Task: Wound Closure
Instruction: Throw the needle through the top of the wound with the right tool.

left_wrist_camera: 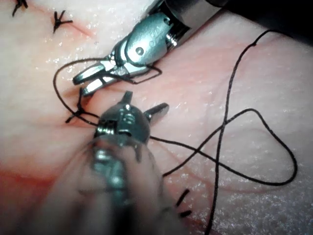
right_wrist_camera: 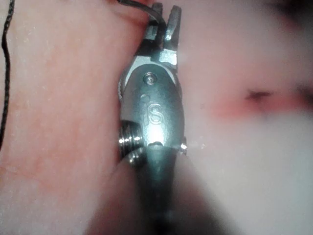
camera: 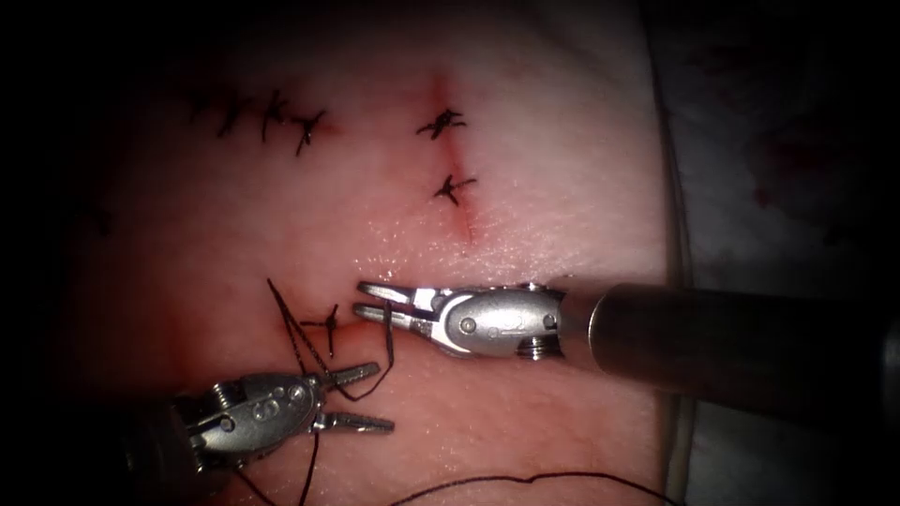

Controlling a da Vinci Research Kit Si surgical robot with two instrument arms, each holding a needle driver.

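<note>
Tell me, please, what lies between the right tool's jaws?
The right tool has its jaws slightly apart, and the thread crosses between them; whether they grip it is unclear. Under them lies the tissue. The left tool, jaws open, holds nothing.

At the far right of my endoscope view lies a pale sheet [camera: 750,112], dotted with faint reddish stains.

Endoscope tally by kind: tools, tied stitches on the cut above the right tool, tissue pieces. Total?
Tools: 2 (left tool, right tool; the left open, gripping nothing, the right slightly open, the thread between its jaws)
Tied stitches: 2 (upper stitch, lower stitch)
Tissue: 1
Total: 5
</note>
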